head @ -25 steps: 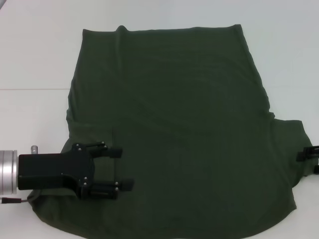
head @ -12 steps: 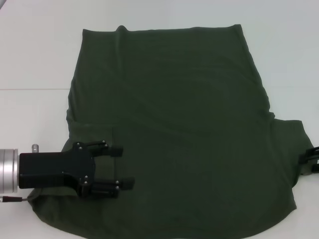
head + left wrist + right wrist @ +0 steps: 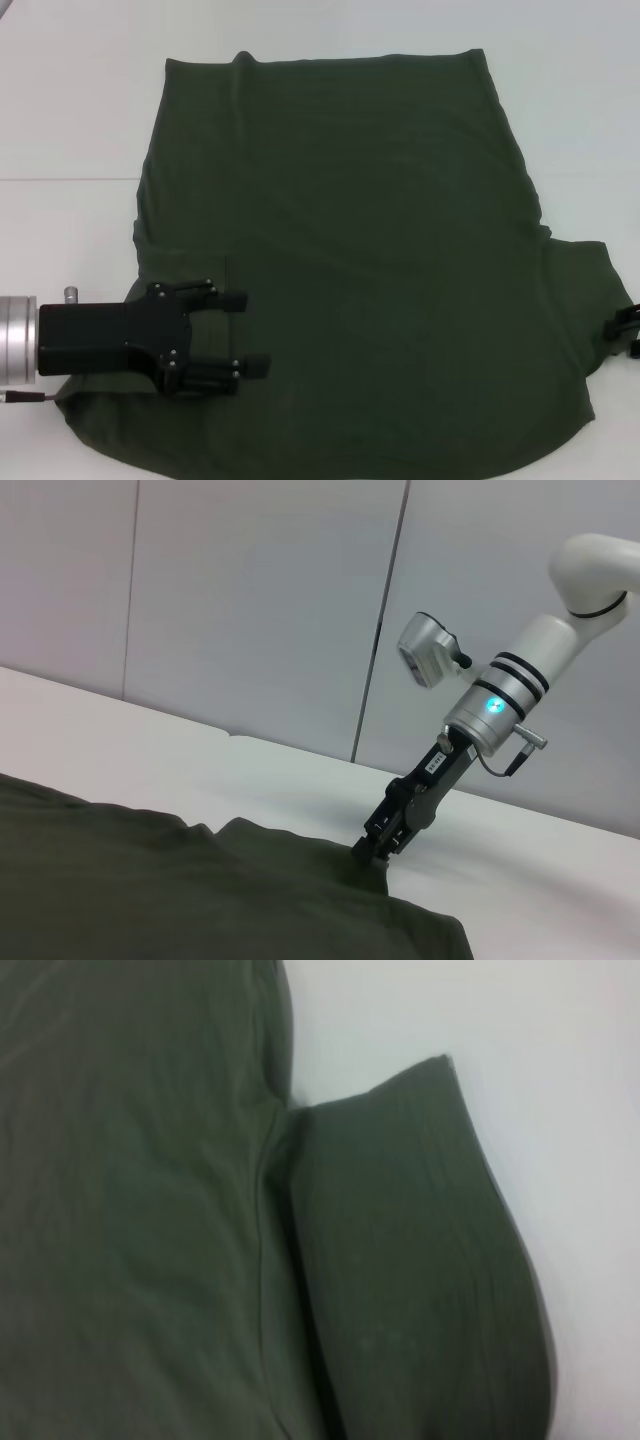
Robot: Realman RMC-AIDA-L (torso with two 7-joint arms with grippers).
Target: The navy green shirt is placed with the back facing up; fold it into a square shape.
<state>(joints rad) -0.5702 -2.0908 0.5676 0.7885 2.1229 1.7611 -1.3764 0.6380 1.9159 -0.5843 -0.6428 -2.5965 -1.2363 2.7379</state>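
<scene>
The navy green shirt (image 3: 350, 240) lies spread flat on the white table, its plain side up and its hem at the far edge. My left gripper (image 3: 245, 333) hovers open over the shirt's near-left part, by the left sleeve, with nothing between its fingers. My right gripper (image 3: 628, 330) shows only at the picture's right edge, beside the right sleeve (image 3: 585, 300). In the left wrist view the right gripper (image 3: 378, 847) points down at the sleeve's edge (image 3: 400, 890). The right wrist view shows the right sleeve (image 3: 420, 1260) lying flat next to the shirt's body (image 3: 130, 1210).
White table (image 3: 70, 120) surrounds the shirt on the left, far and right sides. A seam in the table top (image 3: 60, 179) runs off to the left. Pale wall panels (image 3: 250, 600) stand behind the table.
The right gripper has drawn back to the right, so less of it shows at the sleeve. The left gripper has shifted only slightly and stays open. The shirt lies as before.
</scene>
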